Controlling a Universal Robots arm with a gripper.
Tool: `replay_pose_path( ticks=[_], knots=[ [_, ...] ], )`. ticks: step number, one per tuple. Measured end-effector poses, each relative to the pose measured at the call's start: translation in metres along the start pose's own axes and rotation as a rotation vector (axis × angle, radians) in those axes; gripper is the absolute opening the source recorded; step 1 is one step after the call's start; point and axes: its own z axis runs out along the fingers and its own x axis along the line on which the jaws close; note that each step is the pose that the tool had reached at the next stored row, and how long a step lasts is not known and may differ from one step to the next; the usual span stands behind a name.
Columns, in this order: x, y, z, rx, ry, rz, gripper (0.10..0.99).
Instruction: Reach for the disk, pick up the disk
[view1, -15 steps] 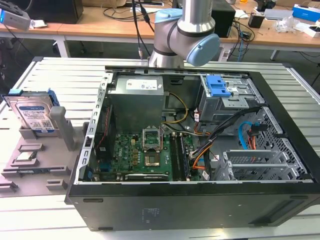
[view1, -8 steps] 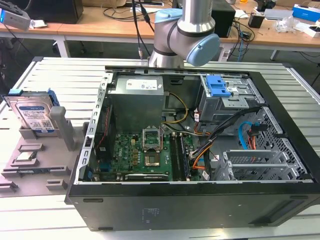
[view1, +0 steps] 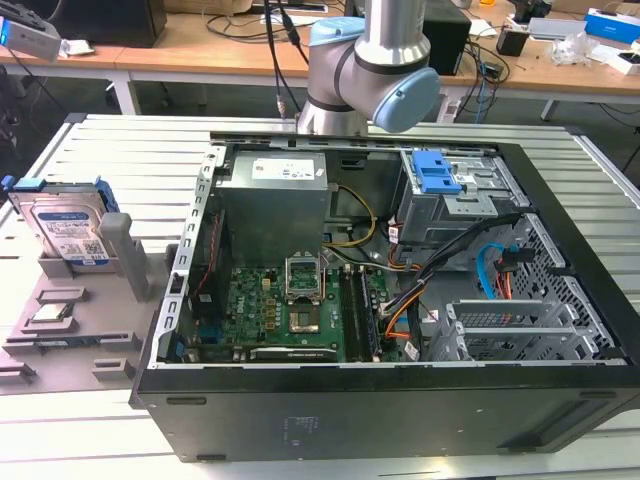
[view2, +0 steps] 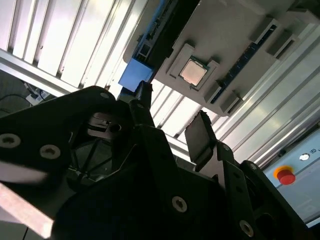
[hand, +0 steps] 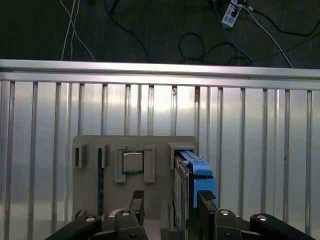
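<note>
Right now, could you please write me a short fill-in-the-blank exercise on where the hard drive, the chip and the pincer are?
1. The flat silver hard drive in its blue plastic carrier stands ___ in the grey plastic holder.
2. The small square silver chip lies ___ in that holder.
3. The black pincer is ___, holding nothing.
4. The holder sits to the exterior view's ___ of the open black computer case.
Missing words: upright; flat; open; left.
</note>
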Motion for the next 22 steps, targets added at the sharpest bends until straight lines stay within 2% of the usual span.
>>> replay_pose_path(
  ticks=[4, 5, 7, 9, 15, 22],
  knots=[
    [-0.0048, -0.0002, 0.0003, 0.000, 0.0000, -0.001, 0.545],
    [-0.0073, -0.0004, 0.0005, 0.000, 0.0000, -0.001, 0.545],
    [-0.0179, -0.0008, 0.0016, 0.000, 0.0000, 0.000, 0.545],
    [-0.0217, -0.0011, 0.0034, 0.000, -0.0002, -0.001, 0.545],
    [-0.0265, -0.0032, 0.0180, -0.002, -0.0003, -0.001, 0.545],
    [-0.0268, -0.0068, 0.0353, -0.002, -0.0002, 0.000, 0.545]
  ],
)
